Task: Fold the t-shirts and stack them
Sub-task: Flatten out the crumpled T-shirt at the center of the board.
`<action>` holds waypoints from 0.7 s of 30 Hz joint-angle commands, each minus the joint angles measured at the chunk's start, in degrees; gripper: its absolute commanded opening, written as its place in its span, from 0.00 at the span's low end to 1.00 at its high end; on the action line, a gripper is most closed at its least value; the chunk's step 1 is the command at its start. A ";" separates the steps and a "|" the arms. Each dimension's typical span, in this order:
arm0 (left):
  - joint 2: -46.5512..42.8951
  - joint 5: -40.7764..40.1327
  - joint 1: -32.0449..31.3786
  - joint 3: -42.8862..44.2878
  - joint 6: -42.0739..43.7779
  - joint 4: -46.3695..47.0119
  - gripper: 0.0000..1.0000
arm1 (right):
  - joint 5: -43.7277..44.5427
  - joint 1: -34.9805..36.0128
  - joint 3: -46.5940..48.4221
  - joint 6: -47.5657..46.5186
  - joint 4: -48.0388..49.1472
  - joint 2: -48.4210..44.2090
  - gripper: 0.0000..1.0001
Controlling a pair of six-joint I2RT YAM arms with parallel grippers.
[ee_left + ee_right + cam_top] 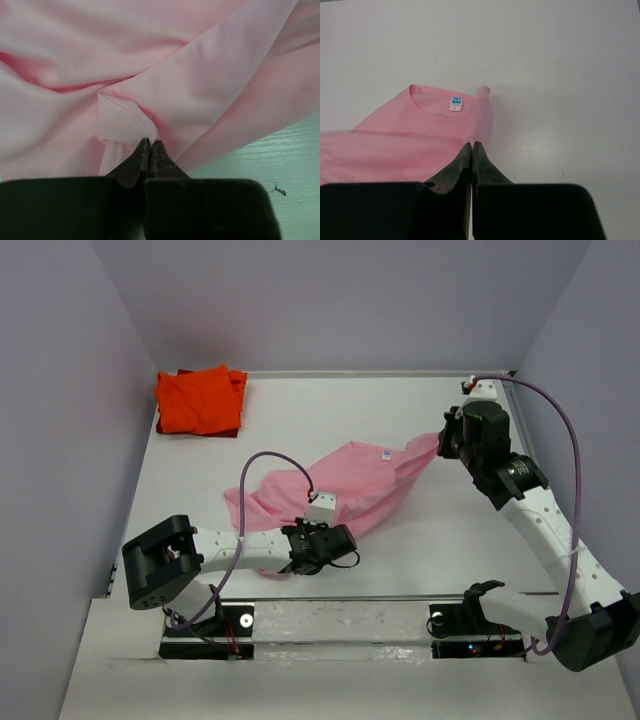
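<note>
T-shirts: pink t-shirt (pixel 350 480) being pinched at two spots, orange-red t-shirt (pixel 200 400) lying in far-left corner

Pink t-shirt is lying across the mid table (pixel 300 410), running diagonally from the near-left side up toward the right. It is bunching into soft folds at the left end and narrowing to a drawn-out tip at the right end. That tip is lifted off the surface.

Left gripper (pixel 150 142) is sitting at the near edge of the cloth w/ its jaws pressed together, nipping a small folded ridge of pink fabric. Its wrist cam is showing deep creases fanning away from that pinch, plus a strip of bare tabletop at lower right.

Right gripper (pixel 471 145) is also pressing its jaws tight together, holding the cloth's edge just beside the collar (pixel 432 102). Collar is lying flat and facing up, w/ a small blue-and-white label (pixel 456 102) showing inside it. A short nub of pink cloth is poking up just right of the label.

Orange-red t-shirt is resting as a rumpled, roughly squared pile against the far-left corner, well apart from the pink one and from both arms.
</note>
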 commanded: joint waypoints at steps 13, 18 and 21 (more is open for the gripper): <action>-26.41 -16.23 -2.27 20.98 5.05 -24.05 0.00 | -0.34 -0.24 4.26 0.06 1.96 -2.08 0.00; -35.13 -23.68 -2.45 32.84 16.21 -25.87 0.00 | 0.63 -0.24 10.50 -0.29 -0.08 -3.39 0.00; -33.38 -28.43 -2.45 37.16 19.99 -29.66 0.00 | 2.28 -0.24 14.53 -1.34 -0.77 -3.31 0.00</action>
